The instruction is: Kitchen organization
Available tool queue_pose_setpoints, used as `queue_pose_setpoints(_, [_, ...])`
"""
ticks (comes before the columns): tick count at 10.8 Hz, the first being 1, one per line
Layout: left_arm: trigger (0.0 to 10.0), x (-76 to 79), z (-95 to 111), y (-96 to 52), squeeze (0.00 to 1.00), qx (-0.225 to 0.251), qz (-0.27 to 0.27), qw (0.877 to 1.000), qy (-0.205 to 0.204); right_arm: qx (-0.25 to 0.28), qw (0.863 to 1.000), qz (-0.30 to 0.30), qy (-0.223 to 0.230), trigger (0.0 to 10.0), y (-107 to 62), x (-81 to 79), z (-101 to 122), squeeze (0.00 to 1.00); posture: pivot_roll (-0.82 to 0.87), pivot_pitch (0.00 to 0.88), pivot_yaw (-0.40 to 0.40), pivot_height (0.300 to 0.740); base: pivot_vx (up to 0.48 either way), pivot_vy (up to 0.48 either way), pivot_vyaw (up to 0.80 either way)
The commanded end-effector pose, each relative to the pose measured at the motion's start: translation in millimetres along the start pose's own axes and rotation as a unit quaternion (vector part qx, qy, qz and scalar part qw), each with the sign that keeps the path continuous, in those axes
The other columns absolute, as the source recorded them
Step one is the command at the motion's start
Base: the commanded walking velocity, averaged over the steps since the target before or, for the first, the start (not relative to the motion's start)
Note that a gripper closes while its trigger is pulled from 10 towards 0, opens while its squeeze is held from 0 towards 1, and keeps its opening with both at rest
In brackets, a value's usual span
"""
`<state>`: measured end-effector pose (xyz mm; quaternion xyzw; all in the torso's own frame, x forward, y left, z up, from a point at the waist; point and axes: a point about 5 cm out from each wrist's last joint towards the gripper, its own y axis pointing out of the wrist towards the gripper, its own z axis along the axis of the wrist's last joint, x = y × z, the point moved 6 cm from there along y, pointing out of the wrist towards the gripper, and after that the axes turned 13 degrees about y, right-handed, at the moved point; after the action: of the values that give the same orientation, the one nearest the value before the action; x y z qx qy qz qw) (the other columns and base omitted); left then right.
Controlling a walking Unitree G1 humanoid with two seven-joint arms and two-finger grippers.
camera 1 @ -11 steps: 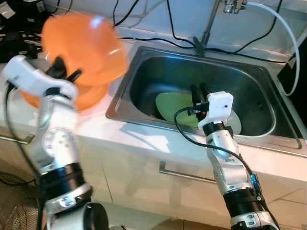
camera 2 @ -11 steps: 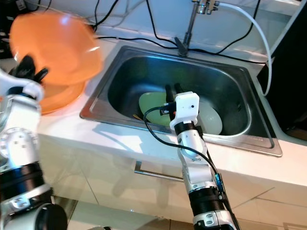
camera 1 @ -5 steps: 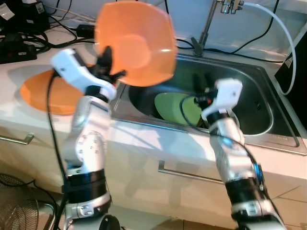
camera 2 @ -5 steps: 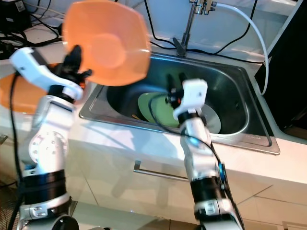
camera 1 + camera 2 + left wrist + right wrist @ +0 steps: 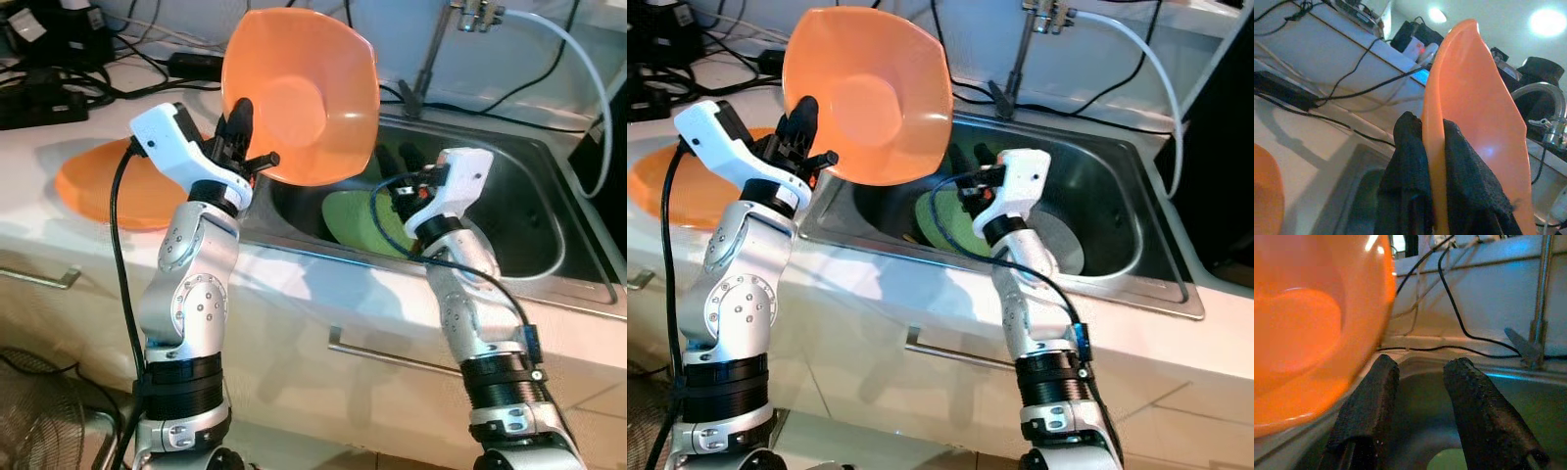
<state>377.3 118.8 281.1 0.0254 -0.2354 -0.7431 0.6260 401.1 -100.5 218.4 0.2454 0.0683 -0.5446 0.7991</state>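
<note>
On the far left of the white counter [image 5: 59, 245] lies a shallow orange plate [image 5: 127, 191] of smooth plastic. Just right of it the left gripper [image 5: 245, 147] is clamped on the rim of an orange bowl [image 5: 299, 98], one rough black finger on each side of the thin wall; the bowl is squarish with rounded corners, glossy, tipped on edge above the sink's left rim. The steel sink [image 5: 529, 171] holds a round green plate [image 5: 358, 220] and a pale plate [image 5: 1058, 245] further right. The right gripper [image 5: 397, 162] hangs over the green plate, its textured fingers [image 5: 1474, 416] spread apart, holding nothing. No writing is readable.
</note>
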Motion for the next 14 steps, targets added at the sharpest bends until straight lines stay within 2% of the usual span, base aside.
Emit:
queue_pose_setpoints(1, [10.0,9.4,13.6,0.7,0.00,0.027,-0.016,0.999,0.010,0.019,1.000,-0.013,0.010,10.0,1.7,7.5,15.8,0.00,0.13,0.056,-0.048,0.740,0.000,0.000,0.00])
queue_pose_setpoints(3, [10.0,8.0,11.8,-0.2,0.00,0.024,-0.014,0.999,0.017,0.026,0.999,-0.022,0.018,10.0,1.5,10.5,21.2,0.00,0.13,0.065,-0.046,0.740,0.000,0.000,0.00])
queue_pose_setpoints(5, [10.0,12.0,10.3,0.0,0.00,0.021,-0.021,0.999,0.019,0.026,0.999,-0.018,0.034,10.0,2.4,5.9,20.9,0.00,0.13,0.073,-0.046,0.740,0.000,0.000,0.00])
queue_pose_setpoints(6, [10.0,14.0,10.5,0.1,0.00,0.019,-0.027,0.999,0.020,0.022,0.998,0.000,0.066,10.0,3.6,-4.9,19.2,0.00,0.13,0.077,-0.044,0.740,0.000,0.000,0.00])
queue_pose_setpoints(7, [10.0,14.6,10.2,0.0,0.00,0.018,-0.029,0.999,0.021,0.019,0.997,0.008,0.076,10.0,3.9,-8.9,18.0,0.00,0.13,0.078,-0.044,0.740,0.000,0.000,0.00])
queue_pose_setpoints(14, [10.0,26.2,6.7,-2.0,0.00,0.009,-0.062,0.998,0.007,0.000,0.995,0.024,0.092,10.0,2.0,-18.9,9.9,0.00,0.14,0.082,-0.046,0.740,0.000,0.000,0.00])
